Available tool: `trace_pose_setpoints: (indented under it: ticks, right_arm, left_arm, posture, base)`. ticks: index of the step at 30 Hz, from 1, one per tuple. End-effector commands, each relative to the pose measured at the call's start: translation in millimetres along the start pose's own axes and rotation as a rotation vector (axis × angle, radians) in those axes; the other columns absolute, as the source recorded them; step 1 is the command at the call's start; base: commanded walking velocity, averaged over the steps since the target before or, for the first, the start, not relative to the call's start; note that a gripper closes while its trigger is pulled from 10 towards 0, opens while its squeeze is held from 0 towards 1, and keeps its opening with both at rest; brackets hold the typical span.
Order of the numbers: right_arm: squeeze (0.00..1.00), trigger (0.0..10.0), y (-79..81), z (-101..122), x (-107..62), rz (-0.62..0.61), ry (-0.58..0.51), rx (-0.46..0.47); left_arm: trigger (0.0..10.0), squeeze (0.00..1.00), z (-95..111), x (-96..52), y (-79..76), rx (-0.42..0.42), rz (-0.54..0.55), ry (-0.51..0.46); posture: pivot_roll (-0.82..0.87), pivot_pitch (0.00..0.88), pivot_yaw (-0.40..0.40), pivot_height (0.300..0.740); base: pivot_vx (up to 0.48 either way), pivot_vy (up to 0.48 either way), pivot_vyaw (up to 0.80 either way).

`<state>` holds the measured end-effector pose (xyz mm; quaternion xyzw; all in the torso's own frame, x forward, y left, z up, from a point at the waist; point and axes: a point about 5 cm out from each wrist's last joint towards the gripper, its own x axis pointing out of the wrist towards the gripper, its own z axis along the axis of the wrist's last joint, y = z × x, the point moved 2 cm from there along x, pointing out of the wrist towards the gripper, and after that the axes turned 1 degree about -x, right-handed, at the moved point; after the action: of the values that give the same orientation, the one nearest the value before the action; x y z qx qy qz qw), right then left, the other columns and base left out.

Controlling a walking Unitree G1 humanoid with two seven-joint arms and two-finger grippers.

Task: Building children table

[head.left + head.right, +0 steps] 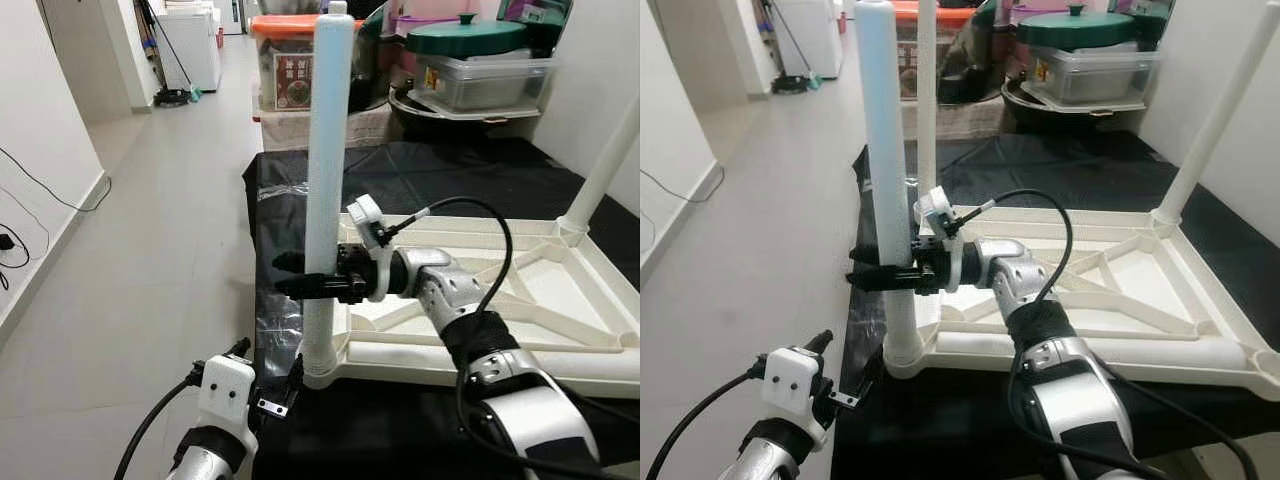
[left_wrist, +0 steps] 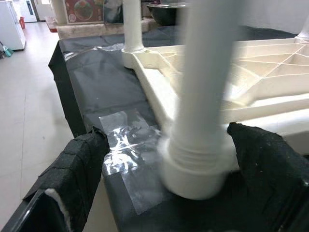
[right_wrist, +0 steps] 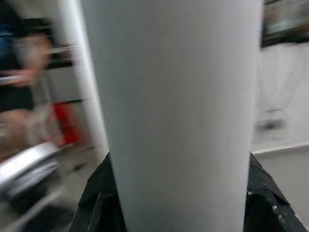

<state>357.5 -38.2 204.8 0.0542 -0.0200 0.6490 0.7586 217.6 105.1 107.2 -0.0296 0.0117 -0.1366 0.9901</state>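
White table leg (image 1: 328, 180) stands upright, long axis vertical, in near-left corner socket of upturned tabletop (image 1: 560, 290); right gripper (image 1: 290, 275) clamped around it mid-height; left gripper (image 2: 164, 188) wide open by its base

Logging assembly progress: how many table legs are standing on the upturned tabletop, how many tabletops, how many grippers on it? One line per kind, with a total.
Table legs standing upright: 3, the near leg held by the right gripper, the far leg, and the right-hand leg
Upturned tabletop: 1
Grippers: 1, the right one; the left gripper is open beside the near leg's base
Total: 5
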Motion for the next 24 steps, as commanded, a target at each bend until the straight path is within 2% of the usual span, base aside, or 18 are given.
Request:
trace_pose_setpoints:
  ticks: [1, 2, 3, 4, 5, 6, 7, 8, 9, 10, 11, 12, 14, 16, 21, 22, 23, 24]
  right_arm:
    - [0.00, 0.0, -22.6, -19, -9.6, -0.334, 0.018, 0.029]
    - [0.00, 0.0, -22.6, -19, -9.6, -0.334, 0.018, 0.029]
    - [0.00, 0.0, -32.6, -20, -13.7, -0.484, 0.016, 0.023]
    - [0.00, 0.0, -32.6, -20, -13.7, -0.484, 0.016, 0.023]
    - [0.00, 0.0, -40.4, -20, -18.7, -0.608, 0.017, 0.016]
    - [0.00, 0.0, -53.1, -19, -34.9, -0.837, 0.004, 0.000]
    - [0.00, 0.0, -53.1, -19, -34.9, -0.837, 0.004, 0.000]
    - [0.00, 0.0, -63.1, -20, -59.5, -1.107, -0.002, -0.004]
    - [0.00, 0.0, -63.1, -20, -59.5, -1.107, -0.002, -0.004]
    - [0.00, 0.0, -65.6, -21, -81.9, -1.332, -0.006, -0.008]
    - [0.00, 0.0, -65.6, -21, -81.9, -1.332, -0.006, -0.008]
    - [0.00, 0.0, -62.3, -26, -98.0, -1.504, -0.012, 0.022]
    - [0.00, 0.0, -62.3, -26, -98.0, -1.504, -0.012, 0.022]
    - [0.00, 0.0, -54.5, -32, -103.2, -1.621, -0.022, 0.069]
    - [0.00, 0.0, -52.0, -33, -92.9, -1.610, -0.029, 0.080]
    - [0.00, 5.8, -51.7, -33, -82.4, -1.571, -0.056, 0.105]
    - [0.08, 10.0, -51.0, -31, -68.1, -1.475, -0.090, 0.107]
    - [0.08, 10.0, -51.0, -31, -68.1, -1.475, -0.090, 0.107]
  left_arm:
    - [10.0, 0.00, -6, -1.4, -1.2, -0.002, -0.003, 0.026]
    - [10.0, 0.00, -6, -1.4, -1.2, -0.002, -0.003, 0.026]
    - [10.0, 0.00, -6, -1.5, -1.0, -0.002, -0.003, 0.027]
    - [10.0, 0.00, -6, -1.5, -1.0, -0.002, -0.003, 0.027]
    - [10.0, 0.00, -6, -1.6, -0.8, -0.002, -0.004, 0.028]
    - [10.0, 0.00, -6, -1.9, -0.7, -0.003, -0.004, 0.029]
    - [10.0, 0.00, -6, -1.9, -0.7, -0.003, -0.004, 0.029]
    - [10.0, 0.00, -7, -2.1, -0.8, -0.003, -0.006, 0.030]
    - [10.0, 0.00, -7, -2.1, -0.8, -0.003, -0.006, 0.030]
    - [10.0, 0.00, -7, -2.2, -0.9, -0.003, -0.007, 0.030]
    - [10.0, 0.00, -7, -2.2, -0.9, -0.003, -0.007, 0.030]
    - [10.0, 0.00, -7, -2.0, -0.9, -0.003, -0.007, 0.030]
    - [10.0, 0.00, -7, -2.0, -0.9, -0.003, -0.007, 0.030]
    - [10.0, 0.00, -7, -2.0, -1.2, -0.003, -0.007, 0.030]
    - [10.0, 0.00, -7, -1.5, -1.4, -0.005, -0.006, 0.029]
    - [10.0, 0.00, -7, -1.4, -1.5, -0.005, -0.006, 0.028]
    - [10.0, 0.00, -7, -1.1, -2.0, -0.006, -0.007, 0.027]
    - [10.0, 0.00, -7, -1.1, -2.0, -0.006, -0.007, 0.027]
  posture:
    - [0.02, 0.000, -0.012, 0.740]
    - [0.02, 0.000, -0.012, 0.740]
    - [0.02, 0.000, -0.010, 0.740]
    - [0.02, 0.000, -0.010, 0.740]
    - [0.02, 0.000, -0.010, 0.740]
    - [0.02, 0.000, -0.007, 0.740]
    - [0.02, 0.000, -0.007, 0.740]
    - [0.02, 0.000, -0.007, 0.740]
    - [0.02, 0.000, -0.007, 0.740]
    - [0.02, 0.000, -0.007, 0.740]
    - [0.02, 0.000, -0.007, 0.740]
    - [0.02, 0.000, -0.008, 0.740]
    - [0.02, 0.000, -0.008, 0.740]
    - [0.02, 0.000, -0.006, 0.740]
    - [0.02, 0.000, -0.011, 0.740]
    - [0.02, 0.000, -0.011, 0.740]
    - [0.01, 0.000, -0.014, 0.740]
    - [0.01, 0.000, -0.014, 0.740]
  base:
    - [0.000, 0.000, 0.00]
    - [0.000, 0.000, 0.00]
    - [0.000, 0.000, 0.00]
    - [0.000, 0.000, 0.00]
    - [0.000, 0.000, 0.00]
    - [0.000, 0.000, 0.00]
    - [0.000, 0.000, 0.00]
    - [0.000, 0.000, 0.00]
    - [0.000, 0.000, 0.00]
    - [0.000, 0.000, 0.00]
    - [0.000, 0.000, 0.00]
    - [0.000, 0.000, 0.00]
    - [0.000, 0.000, 0.00]
    - [0.000, 0.000, 0.00]
    - [0.000, 0.000, 0.00]
    - [0.000, 0.000, 0.00]
    - [0.000, 0.000, 0.00]
    - [0.000, 0.000, 0.00]
